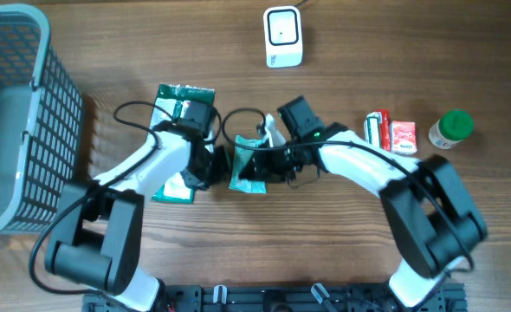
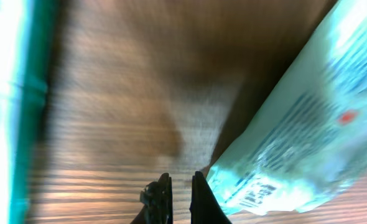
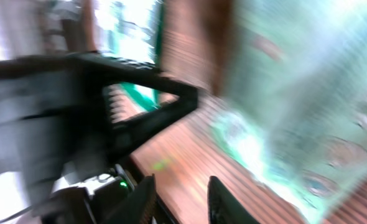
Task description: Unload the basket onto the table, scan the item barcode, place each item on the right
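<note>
Packet (image 1: pixel 249 165) of teal film sits mid-scene on the bench (image 1: pixel 368 61) between both arms, nearer than the white scanner (image 1: pixel 282 36). Left gripper (image 2: pixel 181 182) — pinched closed on nothing — has it just right. Right gripper (image 3: pixel 180 186) — narrowly parted, empty — is beside the packet.

The left arm (image 1: pixel 143 169) and right arm (image 1: pixel 359 166) share one build: glossy white links joined by chunky black joint housings. Thin black cables (image 1: pixel 238 110) loop just behind the grippers. The left gripper (image 2: pixel 181 178) has slim dark fingers. A small green light (image 3: pixel 121 182) glows just behind the black-fingered right gripper (image 3: pixel 182 183).
</note>
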`<state>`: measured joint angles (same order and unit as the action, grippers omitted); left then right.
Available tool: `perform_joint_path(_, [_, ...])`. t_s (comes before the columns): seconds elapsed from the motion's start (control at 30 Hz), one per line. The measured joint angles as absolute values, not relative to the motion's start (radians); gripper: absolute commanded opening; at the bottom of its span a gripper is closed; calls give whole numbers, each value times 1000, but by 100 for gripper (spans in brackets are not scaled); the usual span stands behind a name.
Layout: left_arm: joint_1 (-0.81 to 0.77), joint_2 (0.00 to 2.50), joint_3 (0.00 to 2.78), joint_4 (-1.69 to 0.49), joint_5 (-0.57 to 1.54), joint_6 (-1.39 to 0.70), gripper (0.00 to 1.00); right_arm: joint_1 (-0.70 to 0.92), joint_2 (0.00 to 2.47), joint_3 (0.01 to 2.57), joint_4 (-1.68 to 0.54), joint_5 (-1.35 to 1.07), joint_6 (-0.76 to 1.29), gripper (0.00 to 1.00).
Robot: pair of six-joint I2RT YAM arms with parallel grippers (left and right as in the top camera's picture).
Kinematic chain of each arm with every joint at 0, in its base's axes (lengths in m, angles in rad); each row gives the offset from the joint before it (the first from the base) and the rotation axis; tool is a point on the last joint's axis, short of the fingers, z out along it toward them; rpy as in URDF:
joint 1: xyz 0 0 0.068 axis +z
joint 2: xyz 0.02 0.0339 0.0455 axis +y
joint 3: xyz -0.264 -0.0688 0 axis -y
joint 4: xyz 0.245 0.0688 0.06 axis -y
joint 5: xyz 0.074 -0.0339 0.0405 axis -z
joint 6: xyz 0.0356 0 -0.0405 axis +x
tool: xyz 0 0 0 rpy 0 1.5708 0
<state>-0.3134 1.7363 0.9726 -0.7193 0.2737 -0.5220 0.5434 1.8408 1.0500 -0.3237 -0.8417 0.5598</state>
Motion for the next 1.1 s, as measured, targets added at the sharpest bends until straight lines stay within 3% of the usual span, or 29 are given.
perform_joint_path(0.13, [-301, 1682, 995, -712, 275, -522, 8, 532, 1730, 1080, -240, -729, 481, 40])
perform_joint_path(0.47, [-382, 1680, 986, -703, 275, -525, 7, 521, 1787, 1083, -219, -300, 421, 51])
perform_joint_path(0.8, [-392, 1680, 962, -682, 274, -530, 7, 504, 1905, 1083, -200, -295, 413, 53])
perform_joint_path(1.1, [-392, 1685, 861, -538, 271, -581, 10, 504, 1925, 1084, -263, -382, 460, 54])
